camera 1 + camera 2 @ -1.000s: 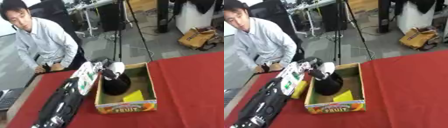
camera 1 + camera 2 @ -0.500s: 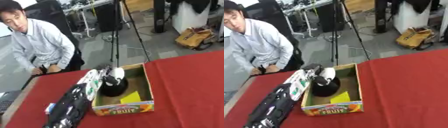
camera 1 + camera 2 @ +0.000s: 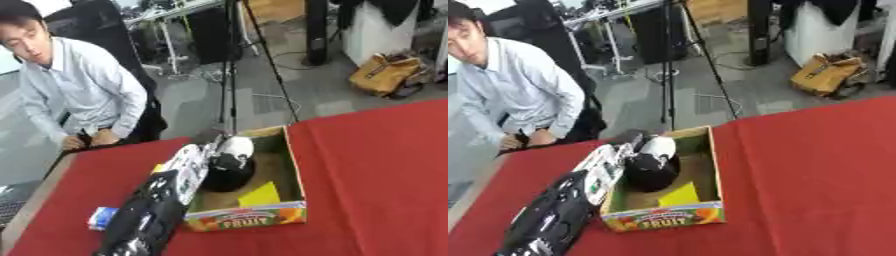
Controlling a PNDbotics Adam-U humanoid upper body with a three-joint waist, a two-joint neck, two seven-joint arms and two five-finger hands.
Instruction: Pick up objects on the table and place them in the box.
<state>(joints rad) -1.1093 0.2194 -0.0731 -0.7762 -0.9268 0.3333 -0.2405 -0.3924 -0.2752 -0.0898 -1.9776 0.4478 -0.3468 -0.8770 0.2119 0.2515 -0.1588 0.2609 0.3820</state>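
left hand (image 3: pixel 229 161) has pushed deeper over the box (image 3: pixel 293 175) since a second ago, fingers curled round a white object (image 3: pixel 236 148) now above the box floor — release looks next.

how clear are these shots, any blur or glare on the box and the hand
Left eye view: soft all over, the left hand over the box smears into a dark blob, its fingers unreadable. Right eye view: equally soft, but the box's front label stays roughly legible. Lighting is even on the red table, without glare or hard shadows.
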